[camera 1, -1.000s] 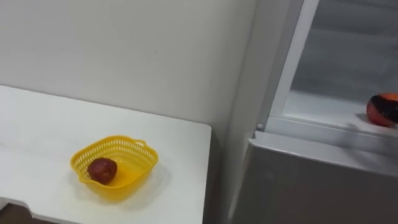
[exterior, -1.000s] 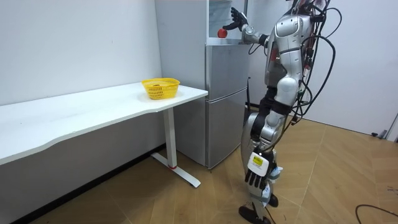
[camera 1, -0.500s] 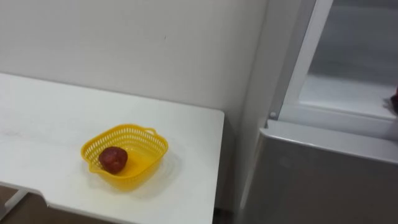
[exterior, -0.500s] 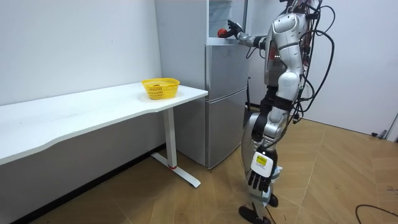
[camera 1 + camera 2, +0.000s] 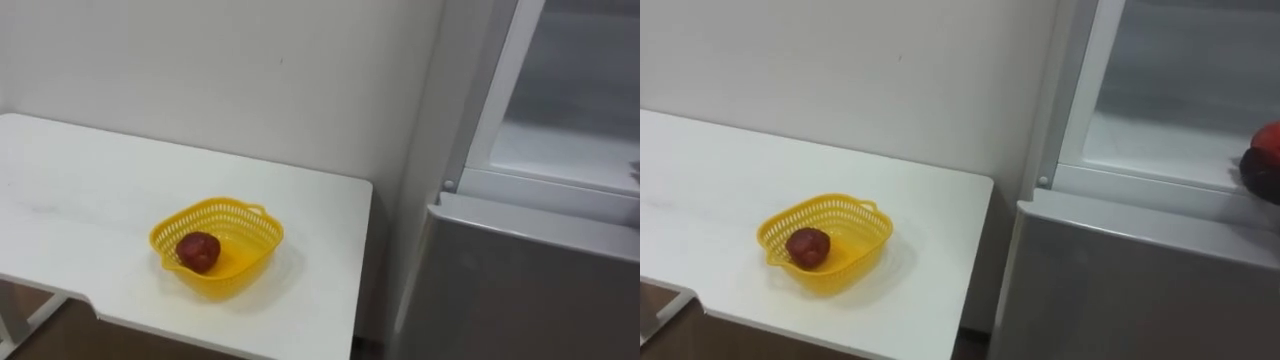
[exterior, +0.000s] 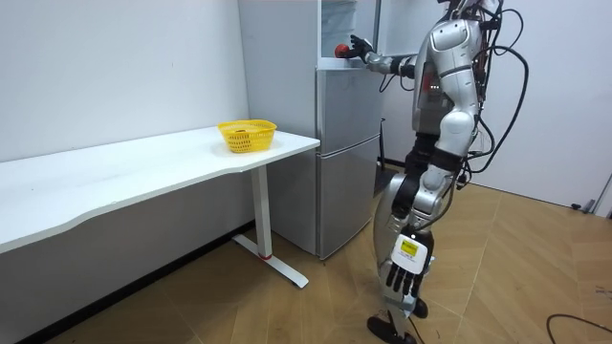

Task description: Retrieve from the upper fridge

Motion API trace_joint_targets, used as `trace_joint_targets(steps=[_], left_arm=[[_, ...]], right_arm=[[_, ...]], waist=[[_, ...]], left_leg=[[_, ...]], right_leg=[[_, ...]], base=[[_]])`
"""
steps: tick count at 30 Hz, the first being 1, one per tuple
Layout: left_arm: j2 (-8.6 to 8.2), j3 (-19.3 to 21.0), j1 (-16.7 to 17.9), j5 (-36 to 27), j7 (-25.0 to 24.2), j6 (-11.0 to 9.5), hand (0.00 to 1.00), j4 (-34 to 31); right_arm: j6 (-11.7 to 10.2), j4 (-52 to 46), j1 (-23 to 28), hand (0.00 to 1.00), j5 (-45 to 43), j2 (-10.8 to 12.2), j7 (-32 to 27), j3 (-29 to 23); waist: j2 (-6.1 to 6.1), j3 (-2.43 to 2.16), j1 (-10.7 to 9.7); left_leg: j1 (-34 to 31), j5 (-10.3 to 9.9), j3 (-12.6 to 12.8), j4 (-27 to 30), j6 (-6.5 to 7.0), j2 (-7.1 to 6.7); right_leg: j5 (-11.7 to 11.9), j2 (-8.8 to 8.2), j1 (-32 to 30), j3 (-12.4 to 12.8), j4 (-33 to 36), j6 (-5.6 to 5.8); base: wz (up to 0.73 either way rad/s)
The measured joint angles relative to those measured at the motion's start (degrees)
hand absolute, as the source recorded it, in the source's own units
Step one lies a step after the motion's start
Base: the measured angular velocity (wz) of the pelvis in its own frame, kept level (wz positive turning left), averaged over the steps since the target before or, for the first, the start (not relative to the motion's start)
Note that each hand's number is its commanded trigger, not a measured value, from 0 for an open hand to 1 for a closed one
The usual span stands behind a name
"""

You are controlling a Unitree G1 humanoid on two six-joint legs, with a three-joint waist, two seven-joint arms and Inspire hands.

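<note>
A red fruit rests at the front of the open upper fridge, cut by the right eye view's right edge. My right hand shows dark just under and around it, fingers open. In the room view I stand in front of the fridge with my right arm stretched to the upper shelf, my right hand against the red fruit. My left hand hangs open beside my leg.
A yellow basket holding another dark red fruit sits on the white table left of the fridge, near its right end. The lower fridge door is closed. A white wall runs behind the table.
My right hand has dropped from spread above the red fruit to right by it, still open. The eye view has swung left, so the basket sits further right in the picture.
</note>
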Motion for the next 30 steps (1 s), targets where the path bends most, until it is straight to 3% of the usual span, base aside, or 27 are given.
trace_joint_targets(steps=[1, 7, 15, 20, 30], left_arm=[[0.0, 0.0, 0.01, 0.0, 0.04, 0.05, 0.0, -0.28], [0.03, -1.27, -0.04, 0.0, 0.35, 0.22, 0.0, -0.34], [0.37, -0.95, -0.2, -0.01, 0.17, 0.26, 0.0, 0.62], [0.39, -0.92, 0.15, -0.01, 0.2, 0.38, 0.0, 0.92], [0.41, -1.02, -0.09, -0.09, 0.22, 0.28, 0.0, 1.65]], right_arm=[[0.0, 0.07, -0.03, 1.0, 0.03, -0.04, 0.12, 0.0], [-0.37, 2.08, -1.33, 1.0, 2.81, -0.43, 3.19, 0.64], [-1.06, 3.73, -1.52, 1.0, 5.84, -2.17, 13.26, -0.09], [-1.39, 5.06, -2.69, 1.0, 6.68, -3.51, 16.05, 0.01], [-1.36, 6.2, -4.26, 1.0, 6.67, -4.12, 19.76, 0.49]], waist=[[0.0, 0.0, 0.03], [0.07, 0.12, -0.17], [-0.03, 0.38, -1.14], [0.05, 0.56, -0.99], [-0.09, 0.63, -0.93]], left_leg=[[-0.09, 0.01, -0.1, -0.01, -0.02, -0.01], [0.36, 0.07, 0.05, 0.18, -0.11, 0.06], [0.54, 0.06, 0.41, -0.27, -0.11, 0.4], [1.36, 0.29, 0.52, -1.43, -0.48, 0.37], [3.94, 0.66, 0.62, -2.82, -1.03, 0.87]], right_leg=[[-0.03, 0.0, -0.02, -0.11, 0.0, -0.02], [-0.06, 0.07, 0.42, -0.2, -0.02, -0.06], [-0.11, 0.22, 0.34, 0.77, -0.1, -0.14], [-0.23, 0.46, 0.56, 1.22, -0.21, -0.34], [-0.18, 1.39, 2.41, 1.6, -2.39, -0.69]], base=[[0.07], [0.0], [-0.01], [-0.02], [-0.02]])
